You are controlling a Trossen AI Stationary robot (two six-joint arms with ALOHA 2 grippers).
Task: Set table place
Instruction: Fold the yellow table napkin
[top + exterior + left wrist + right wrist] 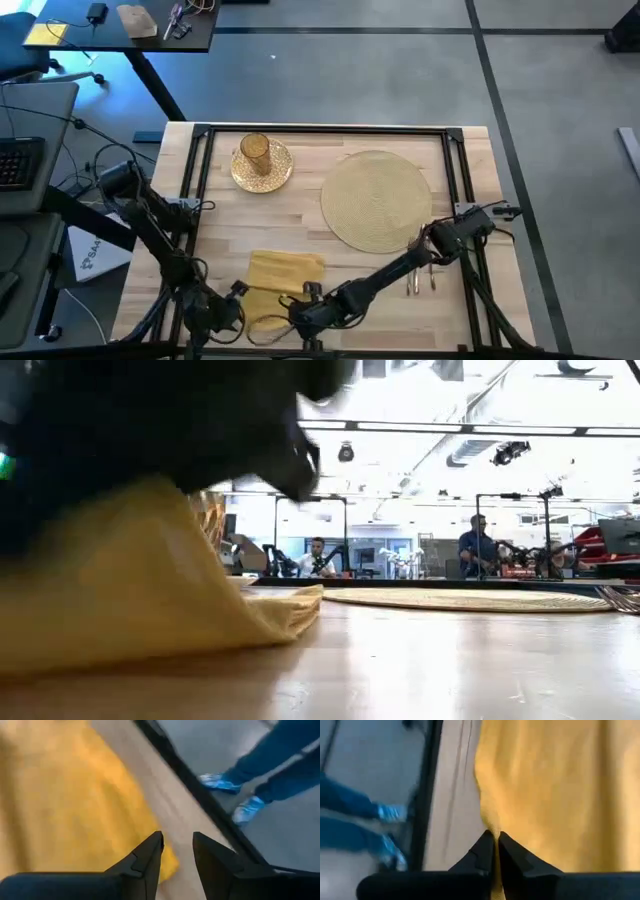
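Observation:
A yellow cloth napkin [285,272] lies near the wood table's [225,225] near edge. My right gripper [300,312] is shut on its near edge. My left gripper [232,305] stands open just left of it, and in its wrist view the left gripper [177,842] is over bare wood beside the napkin's corner [167,865]. The round woven placemat [378,200] lies flat at centre right. A gold plate [262,168] at the far left carries the amber glass [255,150]. Copper cutlery [420,280] lies near the placemat's near right side. My right gripper pinches the napkin's edge [492,822] between its two fingers, which reach in from the table's right side. The low view shows part of the cloth raised [150,495] under a dark gripper. The rest [270,610] lies folded on the table.
A person in blue shoe covers [235,795] stands just beyond the table's near edge, past the black frame rail [427,795]. Bare wood lies between napkin and placemat. A dark desk [120,25] stands off the far left corner. People sit in the room behind [478,545].

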